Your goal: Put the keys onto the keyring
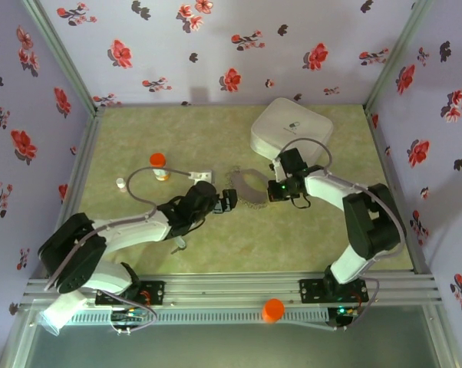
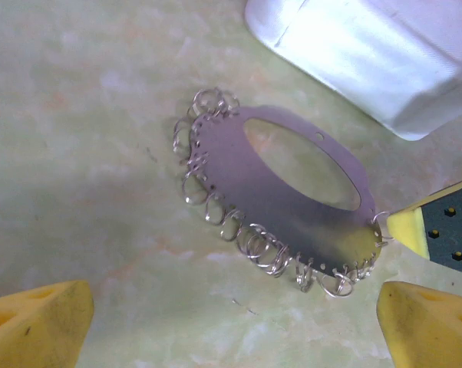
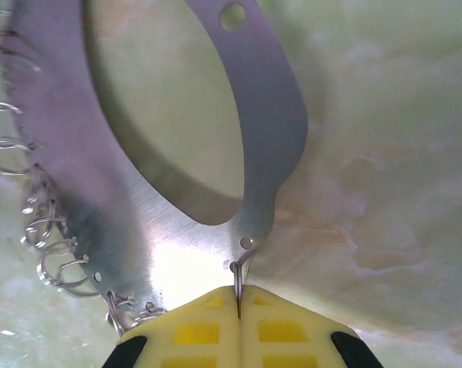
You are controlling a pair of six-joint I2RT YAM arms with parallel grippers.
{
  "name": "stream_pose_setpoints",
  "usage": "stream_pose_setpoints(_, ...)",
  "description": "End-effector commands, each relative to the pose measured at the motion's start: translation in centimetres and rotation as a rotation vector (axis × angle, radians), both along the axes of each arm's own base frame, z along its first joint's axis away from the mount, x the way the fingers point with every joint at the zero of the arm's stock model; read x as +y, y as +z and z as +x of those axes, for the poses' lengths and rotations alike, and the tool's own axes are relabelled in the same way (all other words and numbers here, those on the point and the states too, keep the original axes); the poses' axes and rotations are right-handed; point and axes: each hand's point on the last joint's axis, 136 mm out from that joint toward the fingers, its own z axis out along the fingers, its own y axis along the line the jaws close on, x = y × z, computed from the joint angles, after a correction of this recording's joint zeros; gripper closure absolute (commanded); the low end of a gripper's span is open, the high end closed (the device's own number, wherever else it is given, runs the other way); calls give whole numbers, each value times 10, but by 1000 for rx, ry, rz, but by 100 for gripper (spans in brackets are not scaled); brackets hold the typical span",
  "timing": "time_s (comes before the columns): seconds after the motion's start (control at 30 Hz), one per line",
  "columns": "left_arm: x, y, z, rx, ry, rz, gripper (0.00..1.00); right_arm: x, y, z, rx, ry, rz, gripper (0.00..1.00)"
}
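Green marbled table (image 1: 239, 241): one oval keyring (image 2: 292, 222), one white box (image 1: 291, 126) far right. Right gripper (image 3: 239, 297) pinches one ring (image 3: 237, 274) at its end; left gripper (image 2: 232, 326) gapes nearby.

One ringed plate (image 2: 285, 218), one white box (image 1: 291, 126), one vial (image 1: 160, 167).

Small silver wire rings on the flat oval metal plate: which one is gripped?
The ring at the plate's narrow end, pinched in the right gripper; the others lie free.
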Motion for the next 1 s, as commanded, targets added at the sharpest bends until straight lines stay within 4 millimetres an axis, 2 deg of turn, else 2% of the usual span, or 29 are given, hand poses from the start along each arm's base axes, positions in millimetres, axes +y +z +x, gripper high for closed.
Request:
stream_pose_setpoints(0.0,15,18,1,-106,-40,106,4,11,31,0,-137,92,-5,100)
stream_pose_setpoints(0.17,18,50,-1,-268,-191,223,4,30,64,-10,-233,221,34,100)
stream_pose_setpoints(0.3,15,72,-6,-342,-355,248,3,43,91,-17,-356,312,57,100)
stream_pose_setpoints(0.43,24,96,-8,-345,-496,238,8,64,137,-17,-509,391,172,100)
stream_pose_setpoints(0.53,31,112,-8,-381,-581,291,13,77,161,-20,-584,459,243,100)
stream_pose_setpoints(0.6,31,117,-10,-404,-647,322,18,84,170,-24,-605,500,272,100)
stream_pose_setpoints(0.67,28,115,-13,-405,-716,362,22,88,176,-26,-619,530,290,100)
stream_pose_setpoints(0.73,22,111,-19,-405,-795,373,31,93,183,-33,-633,579,320,100)
stream_pose_setpoints(0.97,-6,114,-47,-575,-986,218,52,104,197,-66,-726,761,404,100)
